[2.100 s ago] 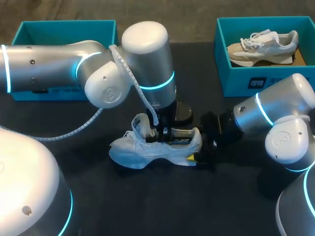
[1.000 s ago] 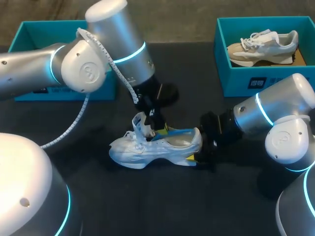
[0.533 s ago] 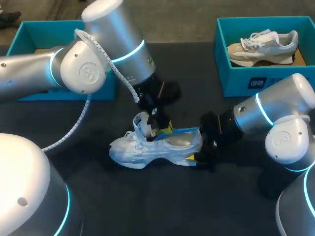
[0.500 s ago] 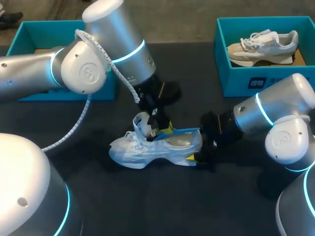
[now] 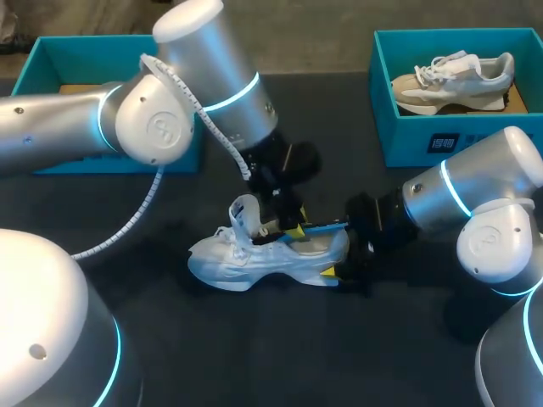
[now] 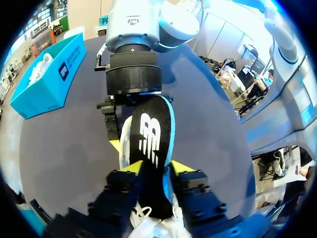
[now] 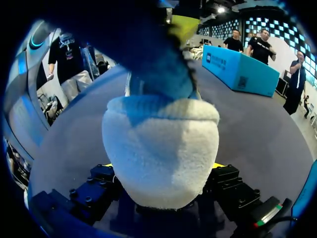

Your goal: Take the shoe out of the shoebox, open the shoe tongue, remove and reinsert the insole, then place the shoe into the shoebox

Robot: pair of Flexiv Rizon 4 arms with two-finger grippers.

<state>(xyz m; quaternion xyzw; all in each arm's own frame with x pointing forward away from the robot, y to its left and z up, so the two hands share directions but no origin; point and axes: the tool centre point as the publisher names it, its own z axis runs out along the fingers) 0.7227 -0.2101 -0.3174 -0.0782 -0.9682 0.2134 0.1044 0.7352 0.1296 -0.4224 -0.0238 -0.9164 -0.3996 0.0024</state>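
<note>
A white shoe lies on its sole mid-table, toe toward my left side. My right gripper is shut on its heel; in the right wrist view the white padded heel fills the space between the fingers of that gripper. My left gripper hangs over the shoe's mouth. The black insole with a blue edge slants up out of the shoe and reaches toward the heel. Its near end sits between the parted yellow tips of the left gripper, which stands open.
A teal shoebox at the back right holds a second, beige shoe. Another teal box stands at the back left, behind my left arm. Dark bare tabletop lies in front of the shoe.
My left gripper has risen a little over the shoe's mouth, and its fingers have parted. The insole, held up at an angle before, still slants up out of the shoe. The right arm is still.
</note>
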